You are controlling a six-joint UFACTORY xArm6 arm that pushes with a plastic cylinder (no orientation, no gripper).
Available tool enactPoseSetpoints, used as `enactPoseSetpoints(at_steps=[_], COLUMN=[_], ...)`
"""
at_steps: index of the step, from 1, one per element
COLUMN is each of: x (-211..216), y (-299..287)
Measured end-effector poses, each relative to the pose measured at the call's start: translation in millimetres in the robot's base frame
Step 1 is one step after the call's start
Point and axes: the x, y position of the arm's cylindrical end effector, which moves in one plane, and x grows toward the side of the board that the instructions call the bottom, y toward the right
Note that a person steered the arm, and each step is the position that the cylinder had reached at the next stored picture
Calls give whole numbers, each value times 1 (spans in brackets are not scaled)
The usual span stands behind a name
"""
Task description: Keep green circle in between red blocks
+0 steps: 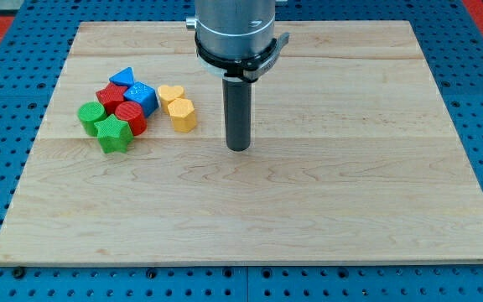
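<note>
On the tabletop (309, 210): we are viewing eight blocks clustering toward the view's left.
Tip: my tip (238, 148) is resting right of the cluster, apart from every block.
Hand: we are seeing no hand, only a rod, so nothing is being grasped.
Green circle (90, 115): sitting at the cluster's left edge, touching the green star (113, 133).
Red blocks: one red block (111, 95) and another red block (131, 117) are lying side by side just right of it, leaving no gap, we judge.
Others: blue triangle (124, 78), blue block (142, 96), yellow heart (170, 93), yellow hexagon (182, 114).

Arm (235, 29) cut off at the view's top edge. Green circle (90, 116) partly hidden behind green star (113, 132). Two red blocks (121, 105) crowded by neighbours, shapes hard to make out.
</note>
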Motion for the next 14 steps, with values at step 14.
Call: enactPoseSetpoints(at_steps=[14], x=[10], y=[-242])
